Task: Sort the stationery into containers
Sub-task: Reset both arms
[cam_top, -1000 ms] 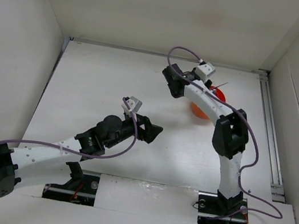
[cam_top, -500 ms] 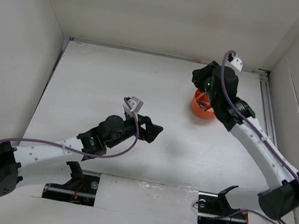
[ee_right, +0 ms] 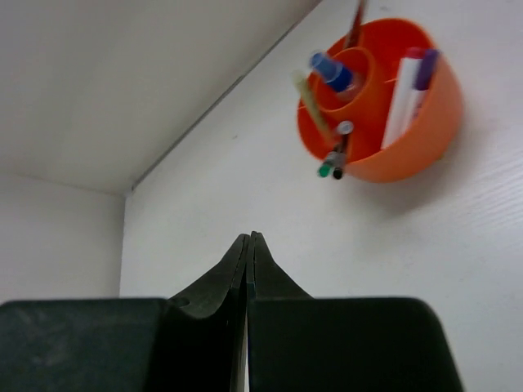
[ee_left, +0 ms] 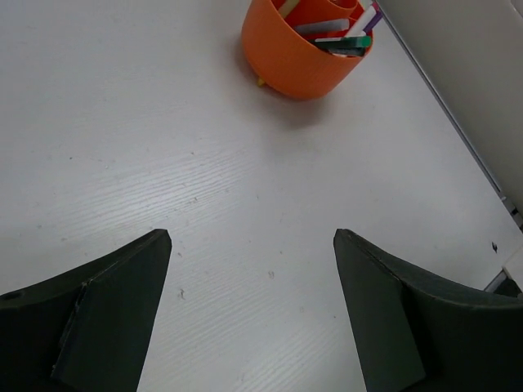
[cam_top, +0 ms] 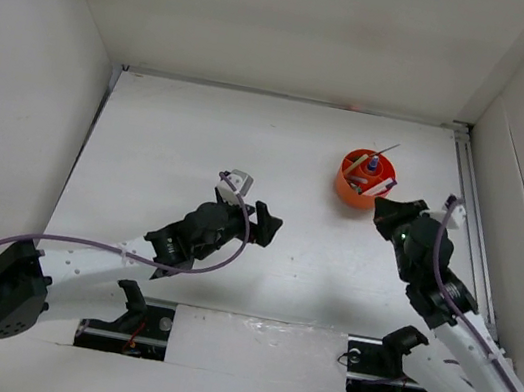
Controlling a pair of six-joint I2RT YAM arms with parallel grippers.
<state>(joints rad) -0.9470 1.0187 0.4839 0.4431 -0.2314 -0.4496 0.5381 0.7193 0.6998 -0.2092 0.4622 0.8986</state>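
Several pens (ee_right: pixel 406 94) and a blue-capped bottle (ee_right: pixel 330 72) stand in the orange holder (cam_top: pixel 347 193) at the table's (cam_top: pixel 202 135) far right. We see nothing loose, so we judge sorting done; next, park the arms. Our left gripper (ee_left: pixel 251 241) hovers mid-table, spread wide and empty; our right gripper (ee_right: pixel 248 243), near the holder, is pressed closed on nothing

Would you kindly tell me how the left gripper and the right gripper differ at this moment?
The left gripper is open, its jaws wide apart, while the right gripper is shut, its jaws pressed together. The left gripper hangs well away from the orange holder, whereas the right gripper is close beside it. Both grippers are empty, and both wrist views look toward the holder.
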